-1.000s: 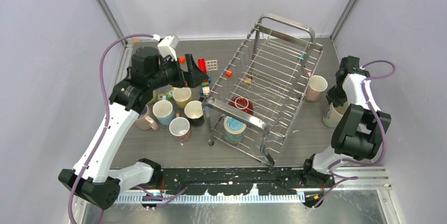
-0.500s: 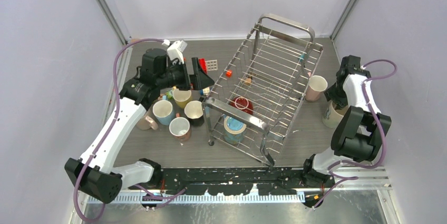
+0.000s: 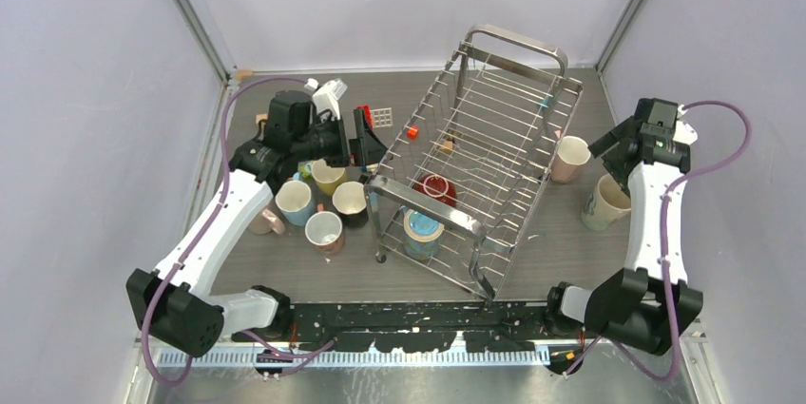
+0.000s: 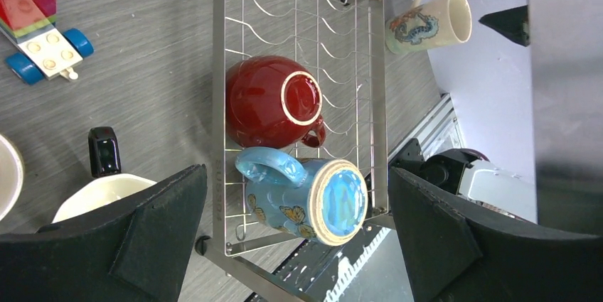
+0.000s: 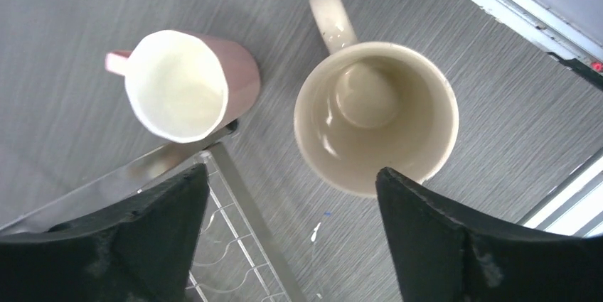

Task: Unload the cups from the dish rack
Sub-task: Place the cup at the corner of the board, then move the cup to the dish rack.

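Observation:
The dish rack, a tall silver wire basket, stands mid-table. In it a dark red cup and a light blue butterfly cup stand upside down. My left gripper hovers open beside the rack's left wall; its wrist view shows the red cup and blue cup between the spread fingers. My right gripper is open and empty above a cream cup standing upright next to a pink cup, right of the rack. From the right wrist, the cream cup and pink cup sit just ahead of the fingertips.
Several upright cups cluster left of the rack, among them yellow, pale blue, black and pink. Toy blocks lie behind them and a few small ones behind the rack. The table's metal edge runs close to the cream cup.
My right gripper opened, let go of the cream cup and lifted up and back from it. My left arm lowered a little beside the rack.

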